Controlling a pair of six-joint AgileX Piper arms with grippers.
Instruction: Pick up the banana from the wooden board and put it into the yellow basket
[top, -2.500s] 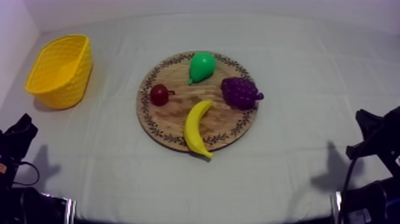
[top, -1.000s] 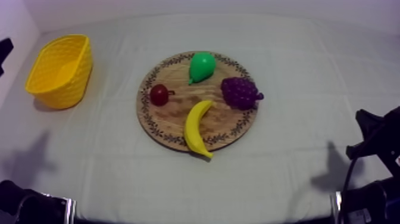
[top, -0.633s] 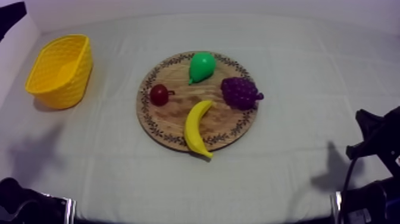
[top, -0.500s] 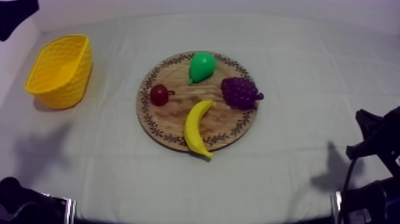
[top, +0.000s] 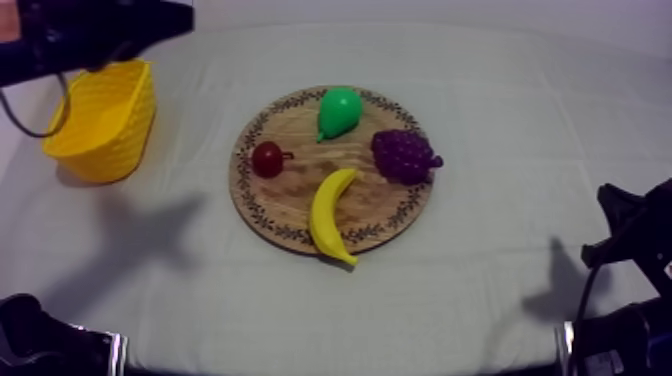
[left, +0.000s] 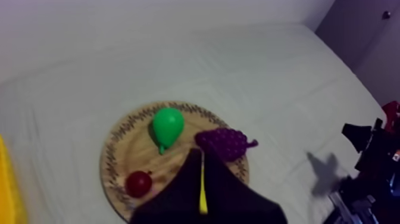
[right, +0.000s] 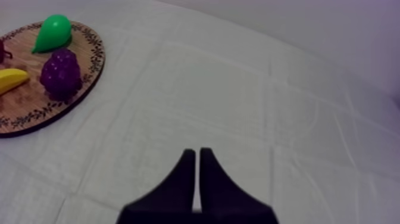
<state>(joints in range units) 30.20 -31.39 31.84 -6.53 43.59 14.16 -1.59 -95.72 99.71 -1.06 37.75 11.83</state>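
The yellow banana (top: 330, 212) lies on the near part of the round wooden board (top: 300, 130), one end over its rim. My left gripper (top: 183, 18) reaches in from the upper left, high above the far side of the yellow basket (top: 100, 120). In the left wrist view its fingers (left: 198, 156) lie together as a narrow wedge over the board (left: 119, 158), and a sliver of banana (left: 203, 193) shows between them. My right gripper (right: 196, 154) is shut on nothing above bare cloth, right of the board (right: 36, 113).
A green pear (top: 338, 110), purple grapes (top: 405, 153) and a small red fruit (top: 267, 158) share the board with the banana. The basket stands at the table's left side. My right arm (top: 630, 235) rests low at the right edge.
My left arm has risen from the lower left corner, swung up along the left edge, and now stretches rightward above the basket. The right arm and the fruit have not moved.
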